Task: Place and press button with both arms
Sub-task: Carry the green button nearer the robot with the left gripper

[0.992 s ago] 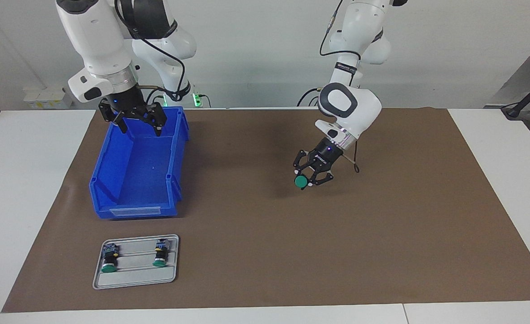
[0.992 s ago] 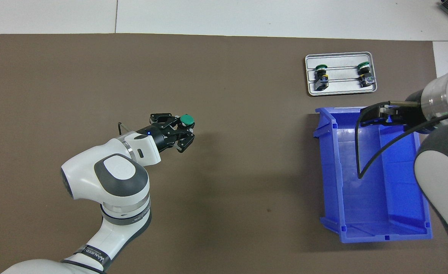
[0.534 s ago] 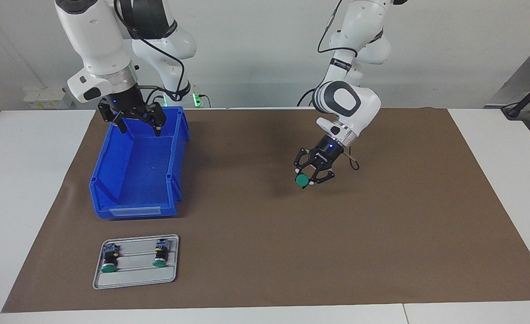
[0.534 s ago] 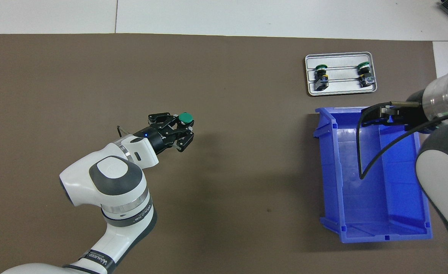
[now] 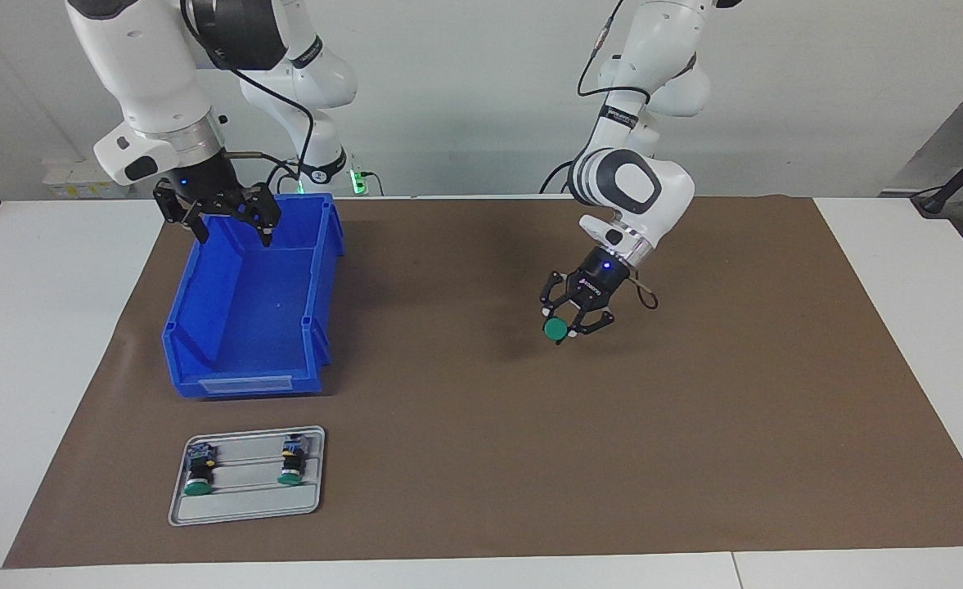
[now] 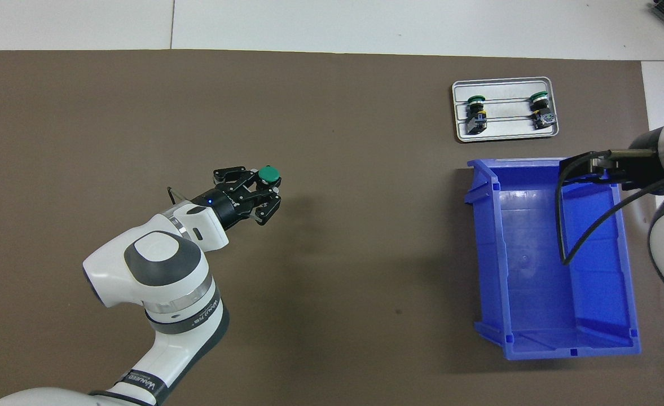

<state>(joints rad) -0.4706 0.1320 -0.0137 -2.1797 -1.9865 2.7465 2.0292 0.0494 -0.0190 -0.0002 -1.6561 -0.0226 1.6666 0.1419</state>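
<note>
Buttons: 3; 1 gripped by left gripper, 2 on tray; right gripper wide.

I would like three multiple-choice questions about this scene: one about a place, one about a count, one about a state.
1. Where is the grey tray?
A. inside the blue bin
B. on the brown mat, farther from the robots than the bin
C. under the left gripper

2. How many buttons lie on the tray?
A. one
B. two
C. four

3. What is the right gripper doing?
A. open, empty, over the bin's rim
B. gripping a button
C. pressing the tray

Answers: 1 B, the tray lies lower in the facing view than the bin. 2 B, two green caps show. 3 A, its jaws stand apart with nothing between.
</note>
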